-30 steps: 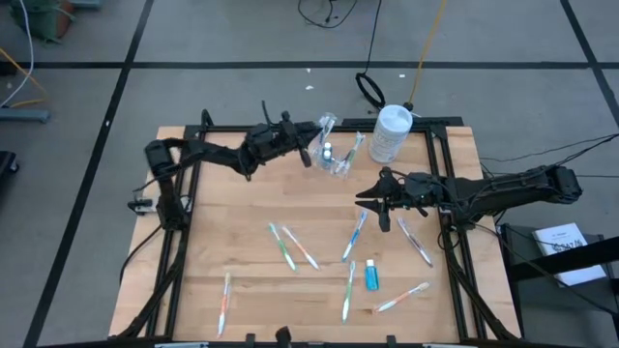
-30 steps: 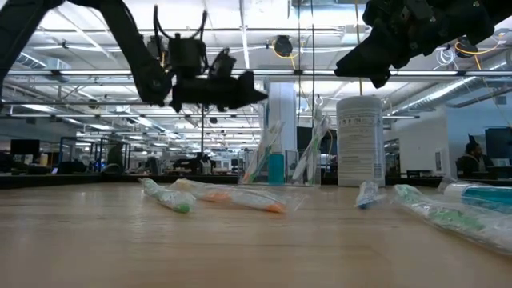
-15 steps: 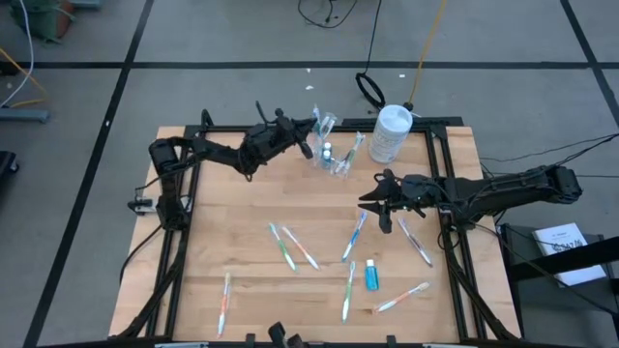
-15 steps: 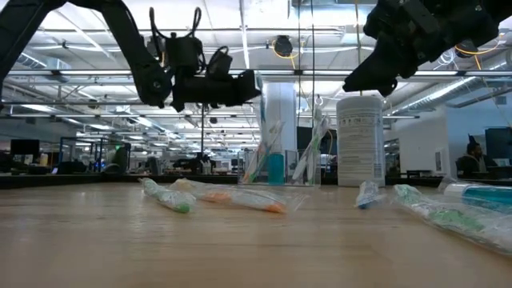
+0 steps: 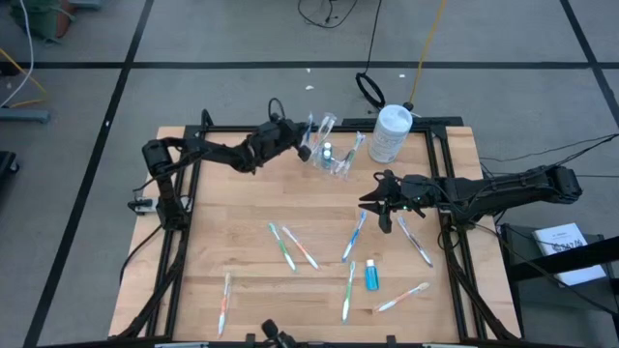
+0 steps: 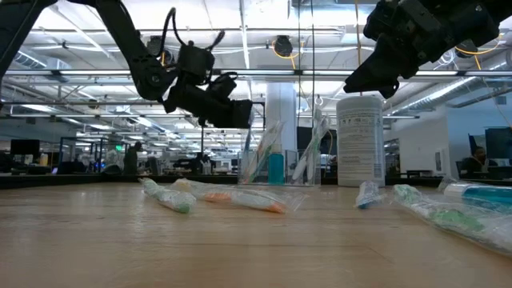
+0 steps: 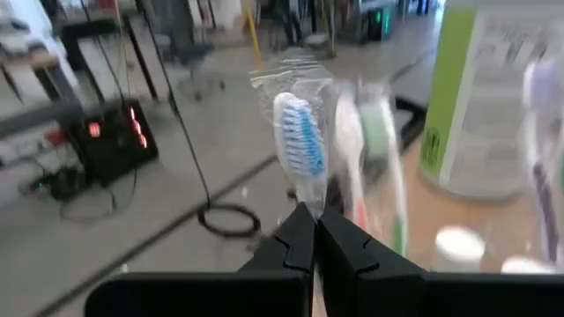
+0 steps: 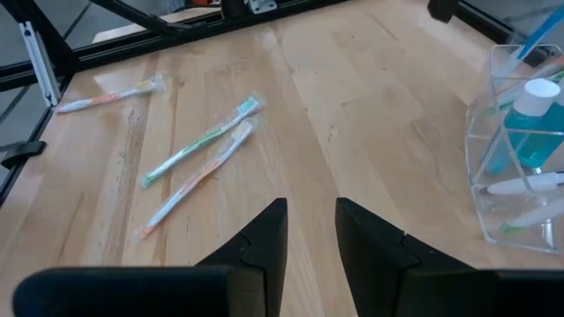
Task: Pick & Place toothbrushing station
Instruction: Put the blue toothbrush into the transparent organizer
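The clear plastic holder stands at the table's far edge, with a blue toothpaste tube and some toothbrushes upright in it; it also shows in the low view and the right wrist view. My left gripper is just left of the holder and above it, shut on a wrapped toothbrush with blue bristles. My right gripper is open and empty, above the table's right middle. Several wrapped toothbrushes and a blue toothpaste tube lie flat on the table. My left gripper pinches the wrapped toothbrush between its two fingers on the stem just below the head. The brush stands upright across the fingers, its head up above them and its handle down. It is lifted clear of the table; its handle end is hidden behind the fingers.
A larger white round bottle with a lid stands right of the holder at the far edge. Black frame rails run along the table's sides. The bare wood in the left middle is free.
My left gripper has tipped its fingers downward while staying beside the holder, with the wrapped toothbrush still in its hold.
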`<state>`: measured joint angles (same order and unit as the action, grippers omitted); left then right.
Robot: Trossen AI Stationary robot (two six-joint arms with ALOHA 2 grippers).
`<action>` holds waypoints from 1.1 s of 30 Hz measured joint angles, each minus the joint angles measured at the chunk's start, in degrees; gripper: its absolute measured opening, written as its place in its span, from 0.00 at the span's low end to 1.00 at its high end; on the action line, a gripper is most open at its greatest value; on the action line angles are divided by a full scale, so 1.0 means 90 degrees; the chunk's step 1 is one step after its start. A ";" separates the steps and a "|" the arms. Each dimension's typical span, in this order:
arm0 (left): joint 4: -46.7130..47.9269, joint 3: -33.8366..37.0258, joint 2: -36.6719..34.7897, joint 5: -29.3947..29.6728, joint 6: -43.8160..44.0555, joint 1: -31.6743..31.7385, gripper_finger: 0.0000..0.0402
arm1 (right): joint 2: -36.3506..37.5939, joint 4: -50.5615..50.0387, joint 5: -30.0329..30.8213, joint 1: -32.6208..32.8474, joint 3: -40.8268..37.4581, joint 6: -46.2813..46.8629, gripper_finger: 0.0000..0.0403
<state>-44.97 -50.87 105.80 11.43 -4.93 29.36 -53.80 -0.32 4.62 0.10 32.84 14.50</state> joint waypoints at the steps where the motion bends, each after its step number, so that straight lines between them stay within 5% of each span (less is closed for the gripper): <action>1: 0.0129 0.0000 0.0000 -0.0033 0.0096 0.0013 0.01 | 0.0000 -0.0002 0.0000 0.0000 0.0000 -0.0002 0.22; 22: 0.0413 0.0000 -0.0002 -0.0329 0.1203 -0.0026 0.08 | -0.0002 0.0002 0.0000 0.0002 0.0000 -0.0019 0.22; 33: 0.1303 -0.0129 -0.0081 -0.0576 0.1534 -0.0138 0.42 | 0.0000 -0.0178 0.0001 0.0002 0.0000 0.0239 0.22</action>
<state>-33.24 -52.03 105.07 6.24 8.88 28.12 -53.80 -1.92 4.63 0.12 32.84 16.65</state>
